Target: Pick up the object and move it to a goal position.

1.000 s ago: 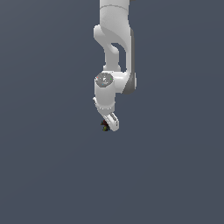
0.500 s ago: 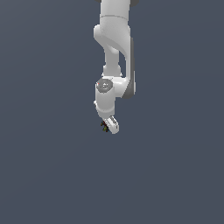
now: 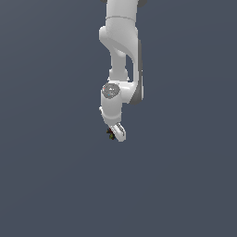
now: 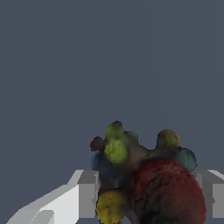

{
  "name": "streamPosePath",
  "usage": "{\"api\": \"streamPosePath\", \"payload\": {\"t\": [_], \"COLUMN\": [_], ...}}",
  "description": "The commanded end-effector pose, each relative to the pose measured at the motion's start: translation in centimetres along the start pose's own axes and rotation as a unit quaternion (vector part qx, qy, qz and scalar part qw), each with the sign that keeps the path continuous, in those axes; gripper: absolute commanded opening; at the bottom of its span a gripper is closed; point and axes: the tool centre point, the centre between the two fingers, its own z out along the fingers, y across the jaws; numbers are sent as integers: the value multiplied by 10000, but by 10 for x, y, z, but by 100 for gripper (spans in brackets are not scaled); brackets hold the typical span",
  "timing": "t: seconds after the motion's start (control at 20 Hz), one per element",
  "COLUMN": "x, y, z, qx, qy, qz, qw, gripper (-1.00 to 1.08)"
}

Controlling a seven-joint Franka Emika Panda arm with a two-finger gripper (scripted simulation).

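Note:
The object point(image 3: 110, 134) is a small dark lumpy thing with red and green specks, tucked at the tip of my white hand in the exterior view. In the wrist view it point(image 4: 144, 179) fills the space between my two white fingers point(image 4: 87, 192), with yellow-green, blue, orange and dark red lumps. My gripper point(image 3: 114, 134) is shut on it as it rests on the surface, the fingers touching it on both sides. The arm hangs down from the top of the exterior view.
A plain grey-blue background point(image 3: 46, 162) surrounds the arm on all sides. No other object, container or edge shows in either view.
The hand has shifted a little downward. The gripper has newly closed on the object.

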Motion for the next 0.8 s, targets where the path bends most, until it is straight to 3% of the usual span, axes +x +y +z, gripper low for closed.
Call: {"api": "streamPosePath", "payload": {"t": [0.0,0.35,0.75], "x": [0,8,30], "y": [0,-1,-4], "z": [0,-17,-68], "qx": [2,-1,-9], "qy": [0,0,0], "qz": [-2,0,5], "qw": [10000,10000,10000], "gripper": [-100,-100,-100]}}
